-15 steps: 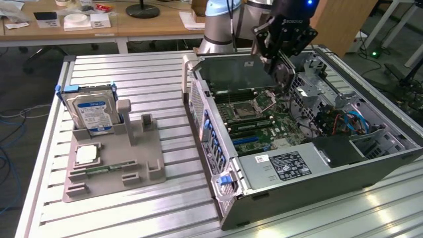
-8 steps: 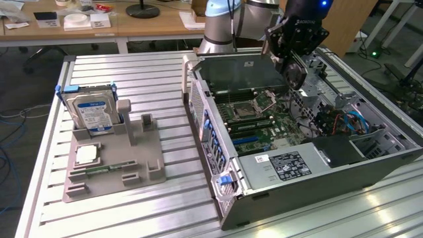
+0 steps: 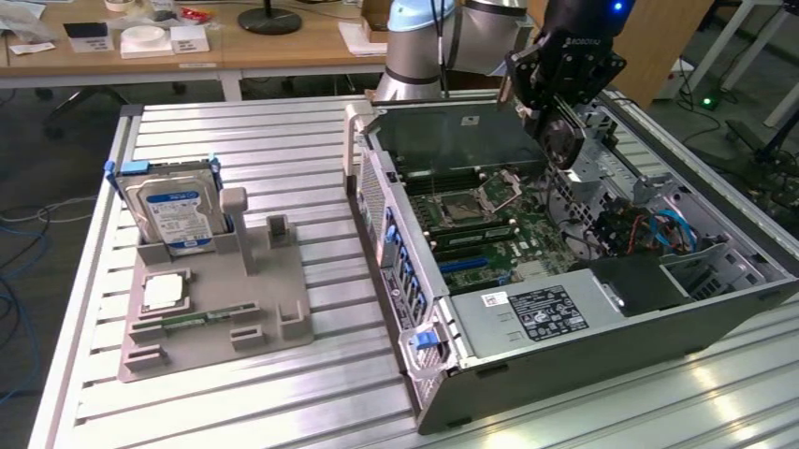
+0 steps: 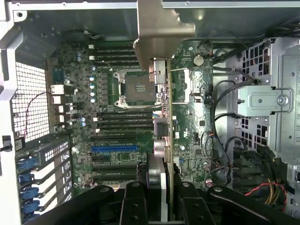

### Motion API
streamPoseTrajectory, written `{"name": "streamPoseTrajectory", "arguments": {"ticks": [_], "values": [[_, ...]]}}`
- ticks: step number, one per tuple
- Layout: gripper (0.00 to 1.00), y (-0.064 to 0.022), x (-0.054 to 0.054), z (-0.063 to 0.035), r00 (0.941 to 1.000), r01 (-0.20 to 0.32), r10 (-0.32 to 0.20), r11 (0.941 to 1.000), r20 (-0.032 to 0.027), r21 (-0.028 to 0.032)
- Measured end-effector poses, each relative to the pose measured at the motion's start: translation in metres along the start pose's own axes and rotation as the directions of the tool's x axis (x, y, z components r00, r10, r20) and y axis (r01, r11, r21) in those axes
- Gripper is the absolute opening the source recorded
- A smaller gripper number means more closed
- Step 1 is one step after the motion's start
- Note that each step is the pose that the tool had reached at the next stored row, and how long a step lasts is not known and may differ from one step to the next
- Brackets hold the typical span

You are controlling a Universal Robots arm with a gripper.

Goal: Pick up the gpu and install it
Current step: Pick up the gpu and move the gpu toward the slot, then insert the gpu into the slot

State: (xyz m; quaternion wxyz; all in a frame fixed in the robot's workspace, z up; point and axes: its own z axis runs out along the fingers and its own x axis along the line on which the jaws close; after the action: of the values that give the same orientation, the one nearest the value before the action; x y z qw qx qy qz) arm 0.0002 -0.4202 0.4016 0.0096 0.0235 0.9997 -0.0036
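Gripping the gpu [image 4: 168,140] edge-on over the motherboard [image 4: 117,122], hand [image 4: 161,194] clamped, silver bracket [image 4: 157,33] at the far end.

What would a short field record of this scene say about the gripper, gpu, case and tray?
gripper: shut on the gpu
gpu: held edge-on above the motherboard, not yet in a slot
computer case: open, lying on its side on the table
grey tray: at the exterior view's left, hard drive standing in it
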Motion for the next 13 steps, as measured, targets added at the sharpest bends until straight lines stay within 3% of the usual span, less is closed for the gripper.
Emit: {"name": "streamPoseTrajectory", "arguments": {"ticks": [13], "values": [[0.28,0.0000,0.0000,0.0000,1.0000,0.004,-0.004,1.0000,0.0001,-0.0002]]}}
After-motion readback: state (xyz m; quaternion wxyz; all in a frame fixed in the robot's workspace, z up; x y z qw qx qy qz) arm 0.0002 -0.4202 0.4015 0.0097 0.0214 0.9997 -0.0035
